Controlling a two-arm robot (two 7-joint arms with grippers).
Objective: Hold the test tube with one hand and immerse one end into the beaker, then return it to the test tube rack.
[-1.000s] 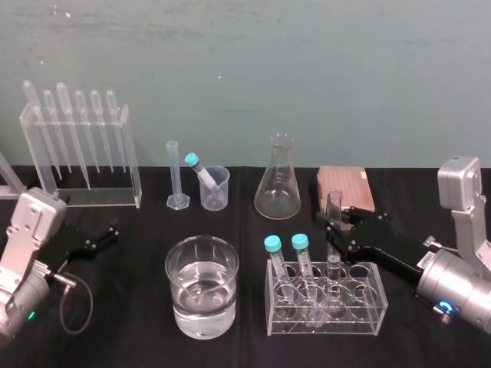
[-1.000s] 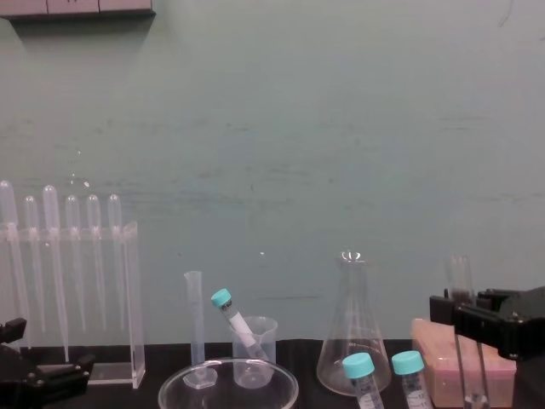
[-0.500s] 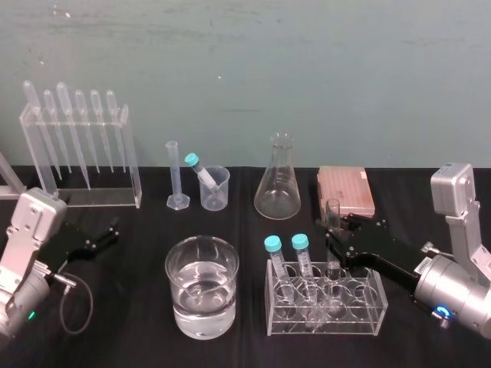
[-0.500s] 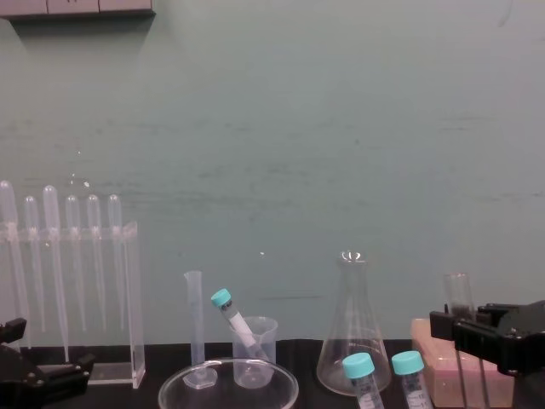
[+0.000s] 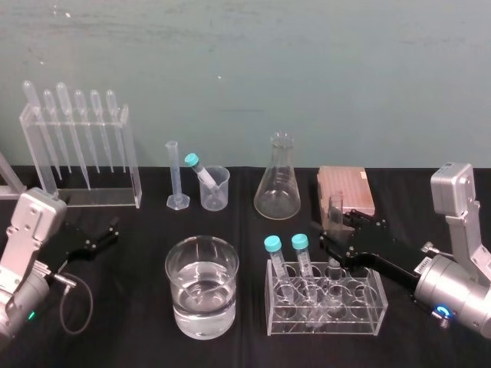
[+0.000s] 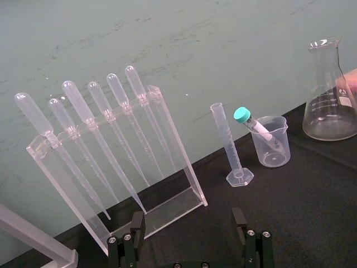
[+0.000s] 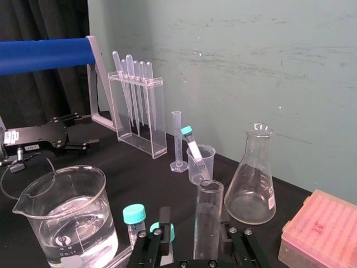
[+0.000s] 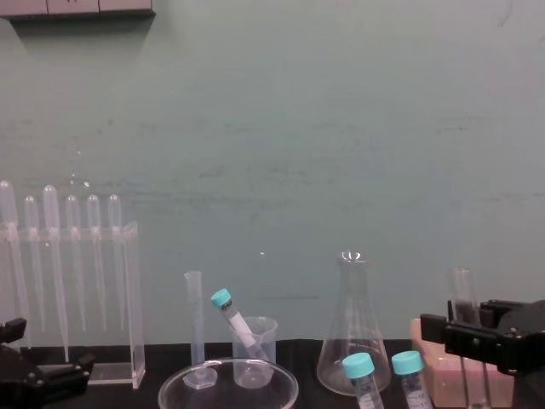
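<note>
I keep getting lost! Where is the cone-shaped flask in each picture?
Head view: flask at the back, near the middle.
Chest view: flask low, right of middle.
Left wrist view: flask beyond the small cup.
Right wrist view: flask beside the small cup.
Landmark: that cup, holding a teal-capped tube.

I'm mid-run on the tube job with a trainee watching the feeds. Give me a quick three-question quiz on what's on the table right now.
1. True or false: the beaker has clear liquid in it.
2. Which arm's claw is at the test tube? A) left B) right C) neither
3. Fill in: ___ teal-capped tubes stand in the clear rack.

Key: 1 true. 2 B: the right claw is at the tube, above the rack's back row; the left claw sits open at the table's left. 3 two.
</note>
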